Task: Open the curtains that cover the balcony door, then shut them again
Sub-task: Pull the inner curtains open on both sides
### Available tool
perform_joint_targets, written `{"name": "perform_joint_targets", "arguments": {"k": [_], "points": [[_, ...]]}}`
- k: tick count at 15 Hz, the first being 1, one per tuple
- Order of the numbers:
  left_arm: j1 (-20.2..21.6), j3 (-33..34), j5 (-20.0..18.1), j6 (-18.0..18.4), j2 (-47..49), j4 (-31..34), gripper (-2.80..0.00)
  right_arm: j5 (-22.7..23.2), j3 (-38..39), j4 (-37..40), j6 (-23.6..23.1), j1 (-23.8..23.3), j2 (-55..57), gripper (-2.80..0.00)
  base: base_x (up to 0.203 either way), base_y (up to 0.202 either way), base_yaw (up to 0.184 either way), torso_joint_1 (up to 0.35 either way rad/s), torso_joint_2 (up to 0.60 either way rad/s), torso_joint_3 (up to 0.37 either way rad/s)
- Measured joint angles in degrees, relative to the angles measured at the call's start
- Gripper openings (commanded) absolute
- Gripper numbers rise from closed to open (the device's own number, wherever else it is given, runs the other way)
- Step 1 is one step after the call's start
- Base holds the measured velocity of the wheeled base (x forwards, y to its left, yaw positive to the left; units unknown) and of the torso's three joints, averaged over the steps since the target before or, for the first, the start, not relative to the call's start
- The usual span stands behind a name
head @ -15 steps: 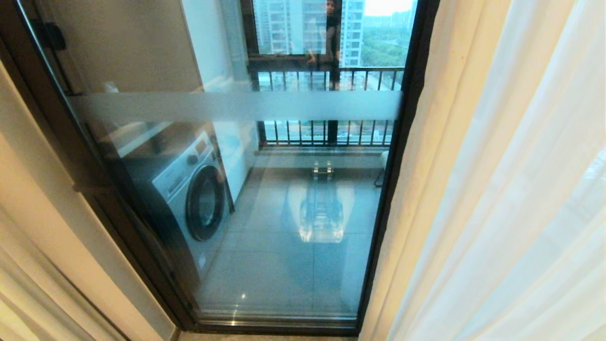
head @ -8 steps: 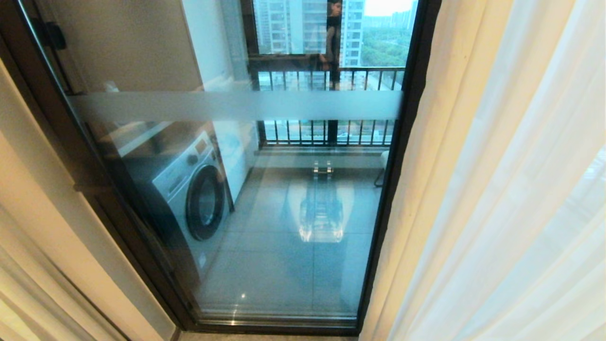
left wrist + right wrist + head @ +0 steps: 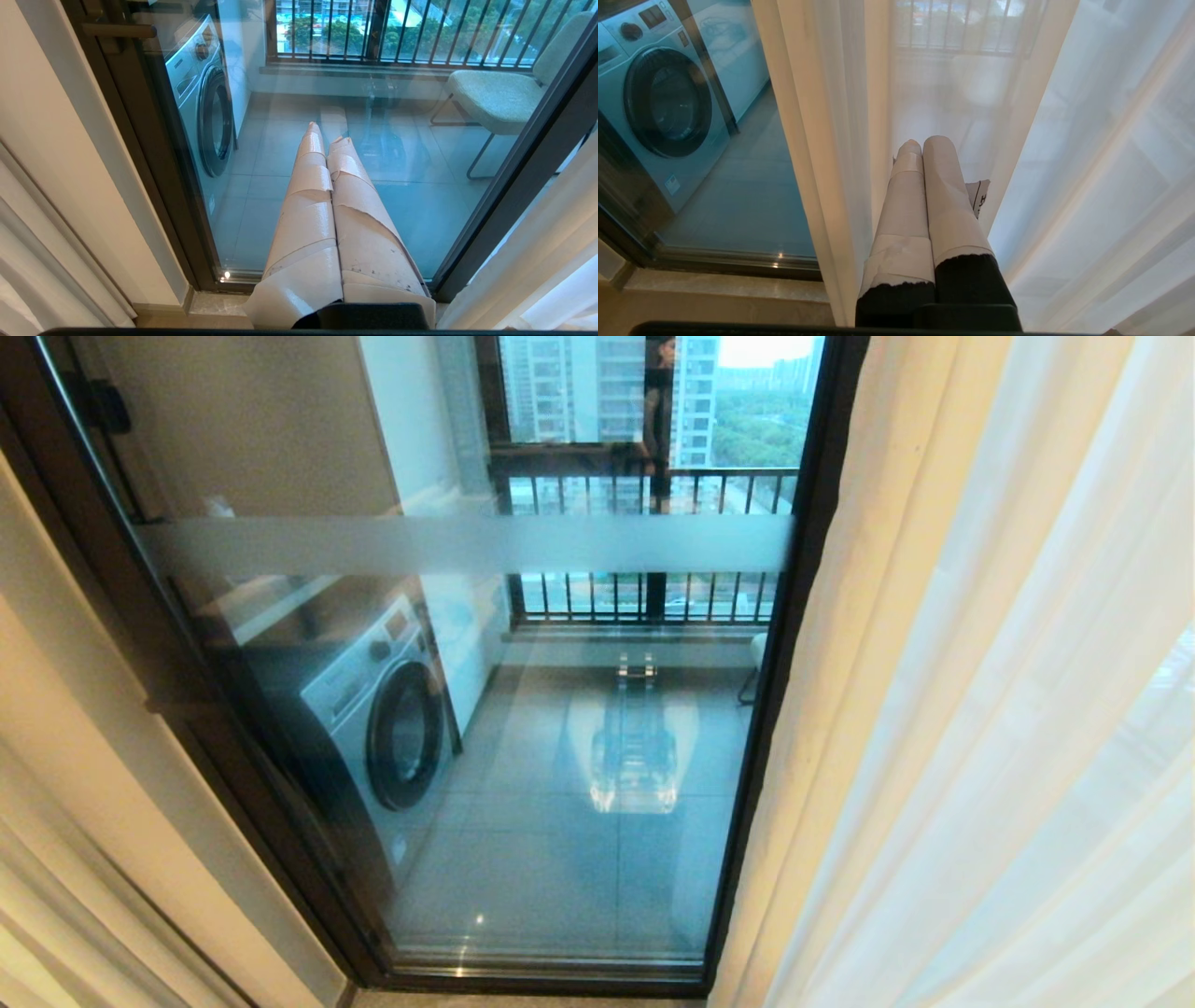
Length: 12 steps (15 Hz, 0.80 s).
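Note:
The balcony door (image 3: 794,616) stands uncovered in the head view, a dark-framed glass pane with a frosted band (image 3: 467,543). The curtains hang drawn to both sides: a beige drape and white sheer on the right (image 3: 980,709), a beige panel at the lower left (image 3: 56,896). Neither arm shows in the head view. My left gripper (image 3: 325,135) is shut and empty, its tape-wrapped fingers pointing at the door glass (image 3: 420,210). Facing the right-hand sheer curtain (image 3: 1087,186), my right gripper (image 3: 923,142) is shut on nothing; whether it touches the cloth I cannot tell.
Behind the glass are a washing machine (image 3: 373,719), a dark railing (image 3: 644,607) and a pale chair (image 3: 495,93). A door handle (image 3: 119,30) sits on the left frame. A stone sill (image 3: 210,303) runs under the door. A person's reflection (image 3: 653,392) shows in the glass.
The person's reflection at the top of the glass has shifted slightly. The curtains and the door have not moved.

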Motion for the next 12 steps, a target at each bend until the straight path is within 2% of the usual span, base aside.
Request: {"name": "perform_joint_targets", "arguments": {"k": [2, 5, 9, 12], "points": [[0.0, 0.0, 0.0, 0.0, 0.0, 0.0, -2.8, 0.1, 0.0, -0.4, -0.7, 0.0, 0.0, -2.8, 0.0, 0.0, 0.0, 0.0, 0.0, 0.0], [0.0, 0.0, 0.0, 0.0, 0.0, 0.0, -2.8, 2.7, -0.3, -1.6, -6.0, 0.0, 0.1, -2.8, 0.0, 0.0, 0.0, 0.0, 0.0, 0.0], [0.0, 0.0, 0.0, 0.0, 0.0, 0.0, -2.8, 10.6, -7.2, -4.9, -6.9, 0.2, 7.0, -2.8, 0.0, 0.0, 0.0, 0.0, 0.0, 0.0], [0.0, 0.0, 0.0, 0.0, 0.0, 0.0, -2.8, 16.2, -14.8, -10.2, -7.0, 1.0, 19.3, -2.8, 0.0, 0.0, 0.0, 0.0, 0.0, 0.0]]}}
